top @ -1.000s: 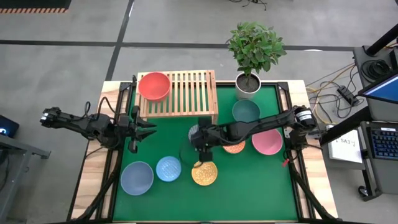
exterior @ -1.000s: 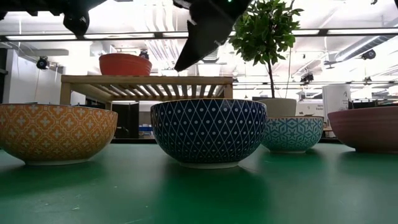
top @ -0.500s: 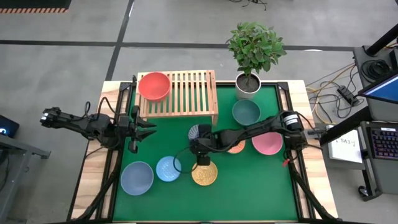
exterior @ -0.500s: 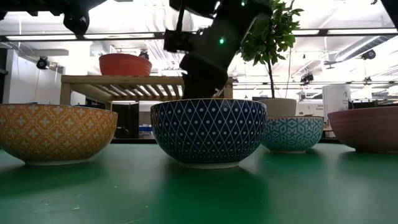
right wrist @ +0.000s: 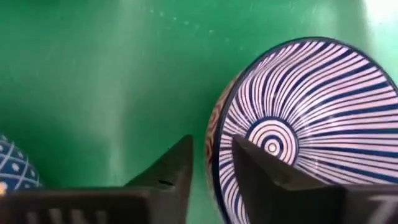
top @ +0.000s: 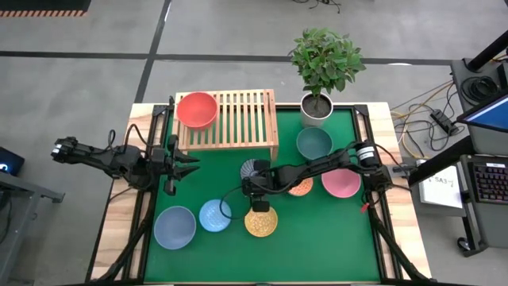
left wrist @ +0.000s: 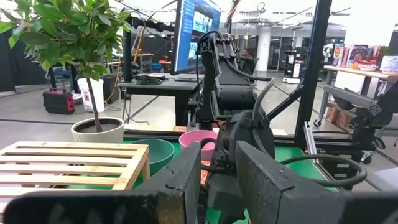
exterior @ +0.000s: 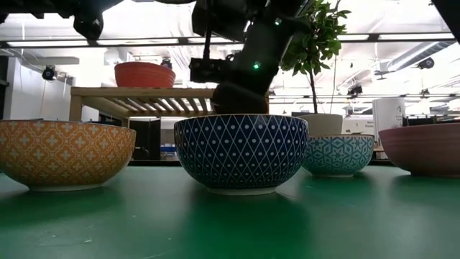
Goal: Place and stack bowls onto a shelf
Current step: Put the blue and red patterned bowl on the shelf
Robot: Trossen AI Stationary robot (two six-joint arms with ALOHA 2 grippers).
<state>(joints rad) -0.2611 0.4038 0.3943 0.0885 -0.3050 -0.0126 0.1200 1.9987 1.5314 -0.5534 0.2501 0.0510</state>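
Observation:
The dark blue bowl (right wrist: pixel 298 118), white with blue stripes inside, stands on the green mat (top: pixel 317 238) mid-table, and is hidden in the low view (exterior: pixel 241 151) behind the yellow bowl. My right gripper (right wrist: pixel 211 146) reaches down over its rim and is closing on it. The red bowl (top: pixel 196 109) sits on the left end of the wooden shelf (top: pixel 238 119) at the far edge. Yellow (top: pixel 261 222), light blue (top: pixel 214 215), grey-blue (top: pixel 175 227), orange (top: pixel 302 188), pink (top: pixel 341 182) and teal (top: pixel 314 142) bowls stand on the mat. My left gripper (top: pixel 176 173) hovers open at the left, holding nothing. My right gripper straddles the dark blue bowl's rim (right wrist: pixel 214 171) on its near side, one finger (right wrist: pixel 255 168) inside the bowl and the other (right wrist: pixel 177 165) outside. The fingers come from above, pointing down. The bowl stands upright with its base on the mat.
A potted plant (top: pixel 321 63) in a white pot stands at the far right corner beside the shelf. The shelf's right half is bare slats. Bowls ring the right gripper closely; open mat lies along the near right (top: pixel 333 246).
My right gripper has come down from above the shelf's height onto the dark blue bowl's rim, its arm lowering over the mat. The bowl stays where it was.

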